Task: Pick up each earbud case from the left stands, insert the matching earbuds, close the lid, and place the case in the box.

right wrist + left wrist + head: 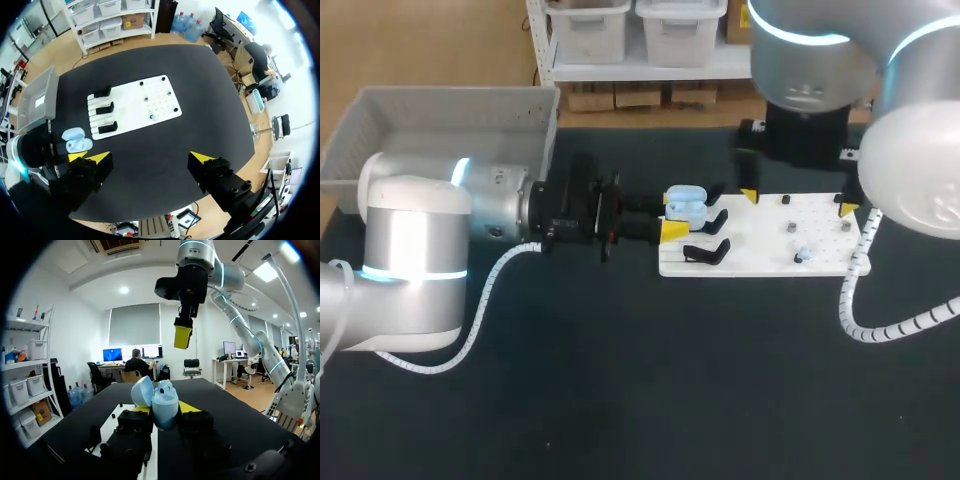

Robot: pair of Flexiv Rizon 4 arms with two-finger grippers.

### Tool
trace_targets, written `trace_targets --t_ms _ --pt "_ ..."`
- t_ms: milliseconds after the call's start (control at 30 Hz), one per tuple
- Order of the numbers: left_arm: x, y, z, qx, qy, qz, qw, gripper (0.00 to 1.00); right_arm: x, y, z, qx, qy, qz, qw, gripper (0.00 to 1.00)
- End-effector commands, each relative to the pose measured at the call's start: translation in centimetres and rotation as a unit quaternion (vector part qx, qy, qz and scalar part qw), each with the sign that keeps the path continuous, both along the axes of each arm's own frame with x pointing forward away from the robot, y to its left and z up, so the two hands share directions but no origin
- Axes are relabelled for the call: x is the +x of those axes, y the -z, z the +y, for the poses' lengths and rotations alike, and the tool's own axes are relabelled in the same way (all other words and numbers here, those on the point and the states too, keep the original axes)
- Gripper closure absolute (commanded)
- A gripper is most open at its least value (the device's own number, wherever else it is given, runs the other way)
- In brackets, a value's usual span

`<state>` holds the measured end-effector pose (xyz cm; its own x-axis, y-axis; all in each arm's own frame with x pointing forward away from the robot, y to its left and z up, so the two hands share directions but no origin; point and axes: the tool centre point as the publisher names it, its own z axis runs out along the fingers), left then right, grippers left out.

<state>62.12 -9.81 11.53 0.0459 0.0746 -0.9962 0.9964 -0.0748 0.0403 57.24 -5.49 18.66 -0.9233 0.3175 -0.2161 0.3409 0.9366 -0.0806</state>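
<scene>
A light blue earbud case with its lid up sits between the yellow tips of my left gripper, which is shut on it at the white board's left end, over the black stands. From the left wrist, the case stands upright in the gripper. A small pale blue earbud lies on the white board. My right gripper hangs open high above the board; in its own view the gripper looks down on the board and the case.
A grey bin stands at the table's back left, behind my left arm. Small dark pegs dot the board's right half. My right arm's white cable loops over the table at the right.
</scene>
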Motion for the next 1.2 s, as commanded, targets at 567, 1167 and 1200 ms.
trace_targets --t_ms 567,1167,1200 --pt "-0.2 0.1 0.0 -0.002 -0.003 -0.002 1.000 1.00 2.6 9.0 -3.0 0.006 0.013 0.022 1.000 0.00" --pt "-0.2 0.1 0.0 -0.002 -0.003 -0.002 1.000 1.00 3.3 13.3 -4.2 0.059 -0.016 0.049 0.997 0.00" --pt "-0.2 0.1 0.0 -0.002 -0.003 -0.002 1.000 1.00 3.3 13.5 -4.3 0.060 -0.016 0.047 0.997 0.00"
